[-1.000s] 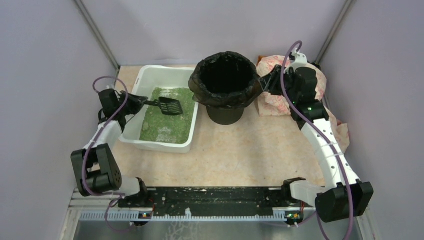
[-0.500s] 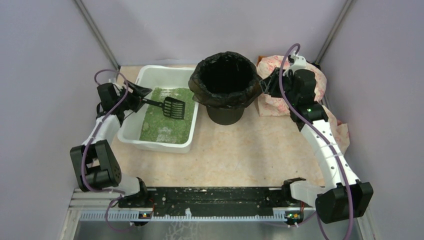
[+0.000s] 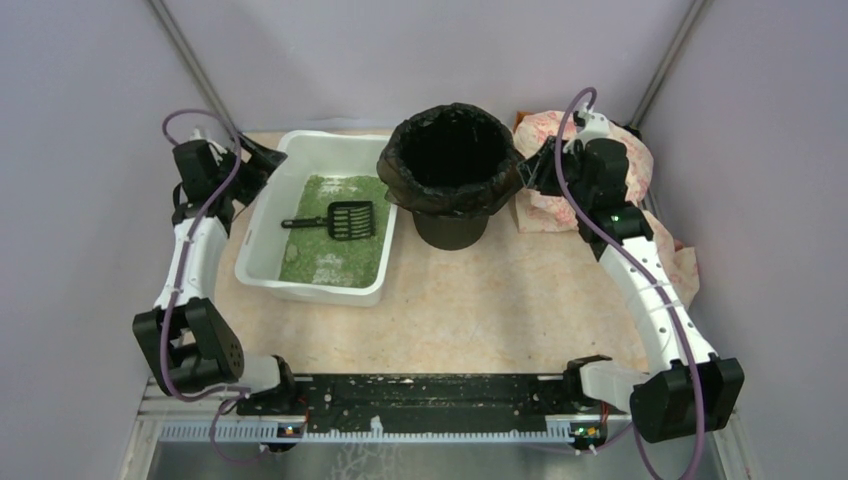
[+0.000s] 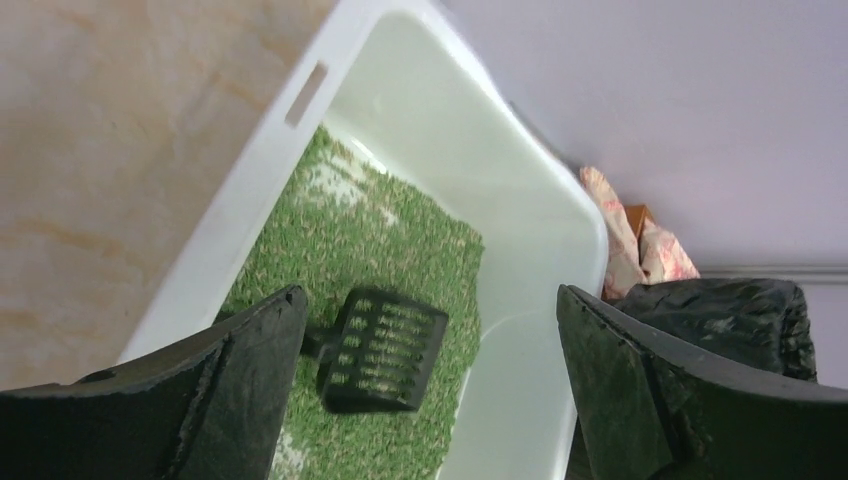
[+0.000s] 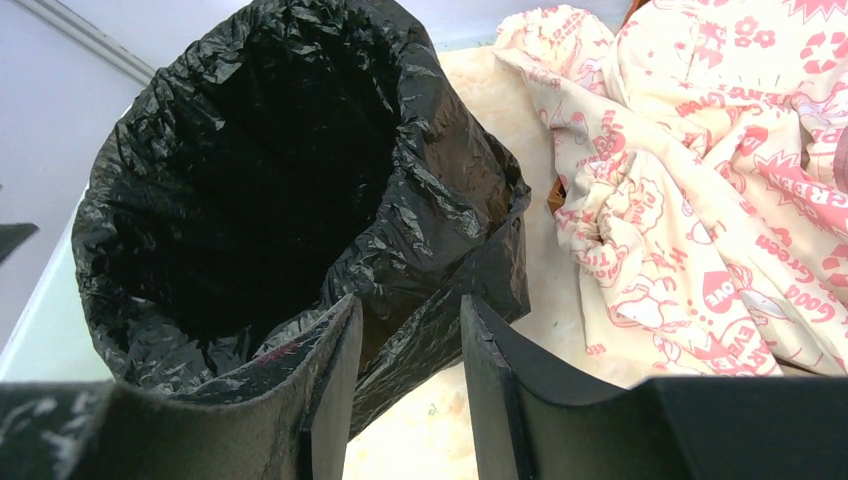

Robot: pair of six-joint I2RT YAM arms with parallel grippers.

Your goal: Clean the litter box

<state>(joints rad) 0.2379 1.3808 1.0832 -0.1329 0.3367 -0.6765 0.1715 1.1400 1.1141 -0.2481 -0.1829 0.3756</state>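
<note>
The litter box is a white tub with green litter, left of centre on the table. A black slotted scoop lies loose on the litter, its handle pointing left. My left gripper hangs open above the box's back left corner, holding nothing. In the left wrist view the scoop sits well below the wide-apart jaws of the left gripper. My right gripper is at the right rim of the black-bagged bin. Its fingers are part shut beside the bagged rim.
A crumpled white cloth with pink print lies behind and right of the bin, against the right wall. Purple walls close in at the left, back and right. Bare beige tabletop lies between the box, the bin and the arm bases.
The left gripper opened and let go of the scoop, which now lies on the litter. The left arm drew back to the left and upward. The right arm stayed put.
</note>
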